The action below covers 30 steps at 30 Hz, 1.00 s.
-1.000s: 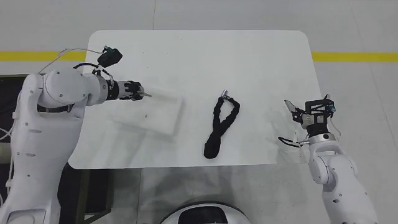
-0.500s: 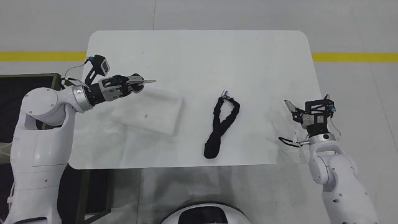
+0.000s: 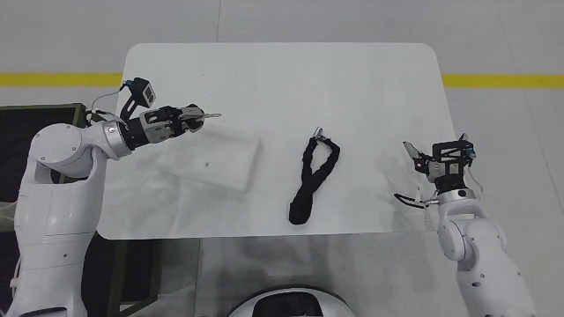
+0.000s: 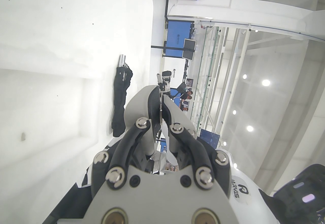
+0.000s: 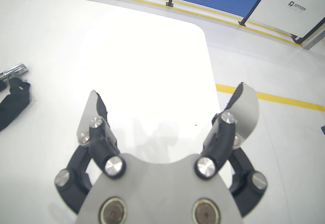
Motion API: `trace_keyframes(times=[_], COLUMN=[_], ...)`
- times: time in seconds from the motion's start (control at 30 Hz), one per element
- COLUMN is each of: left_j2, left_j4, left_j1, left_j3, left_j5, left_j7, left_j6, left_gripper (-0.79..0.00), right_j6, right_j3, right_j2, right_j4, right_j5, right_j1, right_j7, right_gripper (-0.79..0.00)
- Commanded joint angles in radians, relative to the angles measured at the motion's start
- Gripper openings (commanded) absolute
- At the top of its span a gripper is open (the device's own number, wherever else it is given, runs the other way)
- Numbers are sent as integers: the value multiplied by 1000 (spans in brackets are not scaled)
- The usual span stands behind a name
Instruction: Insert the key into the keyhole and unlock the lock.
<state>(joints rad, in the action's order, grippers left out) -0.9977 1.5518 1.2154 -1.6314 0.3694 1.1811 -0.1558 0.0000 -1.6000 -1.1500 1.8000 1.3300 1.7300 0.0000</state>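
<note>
At your left, the left end effector (image 3: 189,116) is clenched on the key (image 3: 208,115). The left wrist view shows both pads pinched flat on it, and its thin blade pokes out past the fingertips toward the middle of the surface (image 3: 370,79). I judge the key to be light, stiff, smooth metal. It could twist in the pads if the tip meets the keyhole off-line, so keep the pinch firm and push straight.

Just beside and below the key lies a shallow white tray (image 3: 238,163), between the left end effector and the lock.

Near the middle, the lock (image 3: 310,179) lies flat as 1 long narrow loop in a black fabric sleeve. Its short metal barrel (image 3: 318,131) is at the far end, and it is well apart from both arms. The sleeved part looks soft and floppy and would likely slide or fold on this smooth surface. The barrel is the only rigid spot, so take hold on or just behind it to steady it. I cannot tell which way the keyhole faces.

At your right, the right end effector (image 3: 407,174) is released, with its 2 fingers spread wide and nothing between them. It sits near the edge of the surface, well clear of the lock, and the barrel lies off to its side in the right wrist view.
</note>
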Motion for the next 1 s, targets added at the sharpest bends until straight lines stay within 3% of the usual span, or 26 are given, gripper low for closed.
trace_keyframes(times=[0.0,0.13,0.27,0.47,0.53,0.6,0.87,0.97], left_j2=[0,0,0,0,0,0,0,0], left_j4=[0,0,0,0,0,0,0,0], left_j1=[0,0,0,0,0,0,0,0], left_j3=[0,0,0,0,0,0,0,0], left_j5=[0,0,0,0,0,0,0,0], left_j7=[0,0,0,0,0,0,0,0], left_j6=[0,0,0,0,0,0,0,0], left_gripper=[-785,-785,-785,-785,-785,-785,-785,-785], right_j6=[-11,-112,-110,43,82,98,98,86], right_j3=[5,40,117,295,334,340,340,356], right_j2=[-1,-8,-13,-29,-32,-30,-30,-36], right_j4=[0,94,220,312,333,364,364,314], right_j5=[-18,-266,-414,-489,-434,-282,-282,-511], right_j1=[1,-17,-84,-240,-280,-296,-296,-340], right_j7=[5,185,446,779,823,799,799,984], right_gripper=[0,0,0,0,0,0,0,0])
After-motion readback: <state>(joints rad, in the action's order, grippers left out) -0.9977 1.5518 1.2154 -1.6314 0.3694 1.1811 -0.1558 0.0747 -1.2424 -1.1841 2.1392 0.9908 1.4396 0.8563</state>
